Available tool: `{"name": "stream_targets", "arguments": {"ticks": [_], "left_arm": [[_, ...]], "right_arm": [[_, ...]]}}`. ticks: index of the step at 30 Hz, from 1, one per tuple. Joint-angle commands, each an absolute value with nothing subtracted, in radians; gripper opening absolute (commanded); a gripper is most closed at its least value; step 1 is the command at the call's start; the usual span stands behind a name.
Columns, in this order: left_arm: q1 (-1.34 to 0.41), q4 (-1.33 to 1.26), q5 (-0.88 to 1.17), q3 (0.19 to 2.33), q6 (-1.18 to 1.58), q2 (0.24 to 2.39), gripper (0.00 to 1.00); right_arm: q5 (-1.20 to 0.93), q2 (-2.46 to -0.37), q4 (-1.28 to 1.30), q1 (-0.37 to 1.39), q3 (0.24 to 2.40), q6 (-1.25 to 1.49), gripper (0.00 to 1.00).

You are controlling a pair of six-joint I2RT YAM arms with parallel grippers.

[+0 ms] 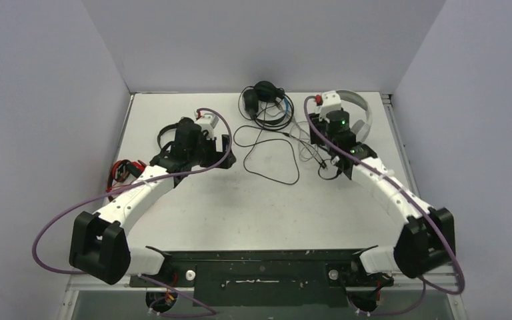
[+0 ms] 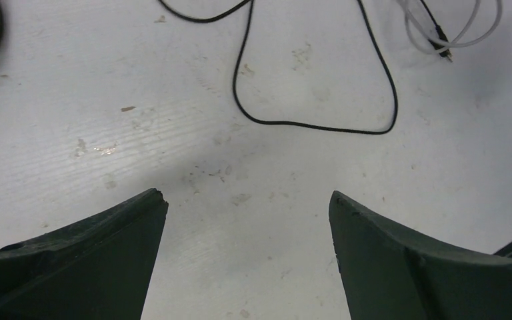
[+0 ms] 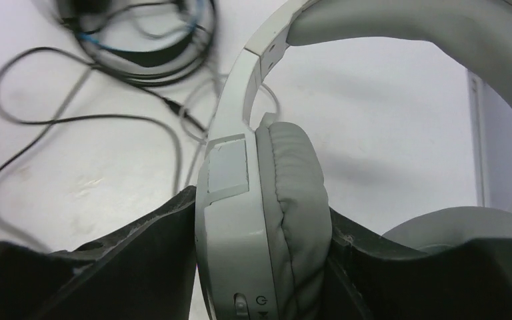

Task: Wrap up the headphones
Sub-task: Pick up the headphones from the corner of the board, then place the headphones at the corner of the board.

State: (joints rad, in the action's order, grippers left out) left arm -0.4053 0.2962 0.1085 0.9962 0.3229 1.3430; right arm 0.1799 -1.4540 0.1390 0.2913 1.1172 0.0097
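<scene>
The white-grey headphones are held up over the back right of the table, their band curving past my right arm. My right gripper is shut on one grey ear cup, a finger pressed to each side. My left gripper hangs open over bare table with nothing between its fingers. In the top view it sits left of centre. A small black headset lies partly under the left arm. A red-and-black headset is at the left edge, and a black-and-blue one at the back.
Thin black cable loops across the table's middle, and one loop lies just ahead of the left fingers. A white cable with its plug lies to the right. Grey walls close in three sides, and the table's right edge runs close behind the white-grey headphones.
</scene>
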Motion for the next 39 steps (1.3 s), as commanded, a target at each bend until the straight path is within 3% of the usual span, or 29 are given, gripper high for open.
{"name": "stream_targets", "arguments": {"ticks": [1,5,11,23,35,39], "left_arm": [[-0.419,0.163,0.274,0.967,0.291,1.270,0.90],[-0.419,0.137,0.283,0.952,0.292,1.223,0.90],[-0.415,0.122,0.261,0.927,0.300,1.168,0.90],[-0.430,0.073,0.409,0.905,0.326,1.206,0.91],[-0.584,0.272,0.171,0.987,0.223,1.331,0.86],[-0.608,0.306,0.135,1.007,0.202,1.368,0.78]], "right_arm": [[0.115,-1.214,0.090,0.454,1.028,-0.058,0.42],[-0.197,-1.069,0.136,0.605,0.957,-0.116,0.48],[-0.341,-1.020,0.151,0.744,0.830,-0.036,0.48],[-0.143,-1.060,0.047,0.942,0.665,-0.037,0.46],[-0.043,-1.147,0.058,1.118,0.748,-0.112,0.47],[-0.024,-1.158,0.037,1.168,0.771,-0.127,0.49]]}}
